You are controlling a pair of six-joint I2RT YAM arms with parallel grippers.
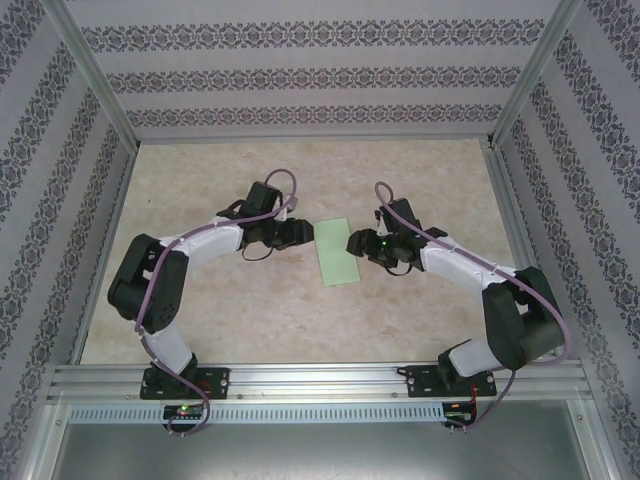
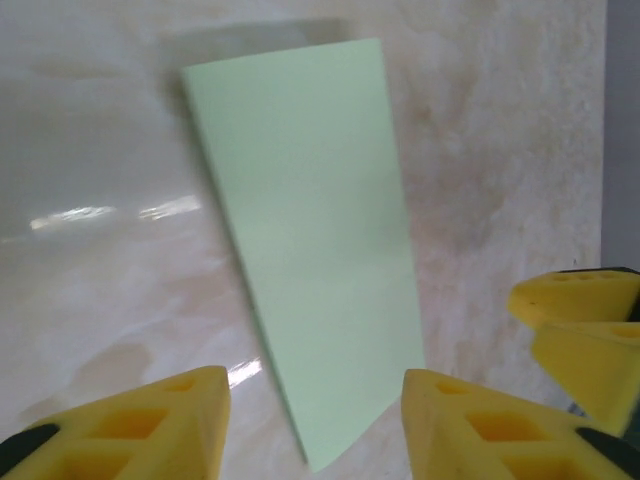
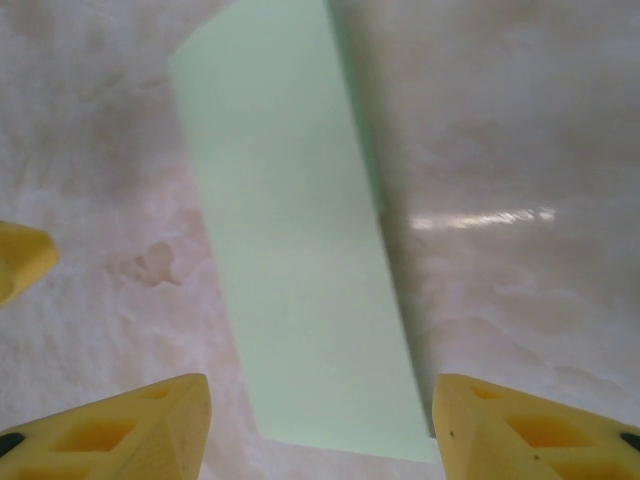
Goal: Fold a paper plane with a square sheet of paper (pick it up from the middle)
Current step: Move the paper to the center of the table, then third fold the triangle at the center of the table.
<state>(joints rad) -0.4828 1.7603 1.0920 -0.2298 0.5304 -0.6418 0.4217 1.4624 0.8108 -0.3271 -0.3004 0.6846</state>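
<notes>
Now, the square sheet of paper (image 1: pixel 337 252) lies flat on the marbled table (image 1: pixel 200 190) as a narrow pale-green rectangle, which suggests the first centre fold is in place. It sits mid-table between the left gripper (image 1: pixel 300 232), just beside its left long edge, and the right gripper (image 1: pixel 355 243), at the right long edge and perhaps overlapping it. Both have their jaws spread wide and neither has hold of anything. Each wrist view shows the paper lying in the gap between the yellow tips. The risk from here is thin paper on a glossy top. If one side pushes first, the sheet may skid or swing. The fold could then spring open, and the next crease would land crooked.
</notes>
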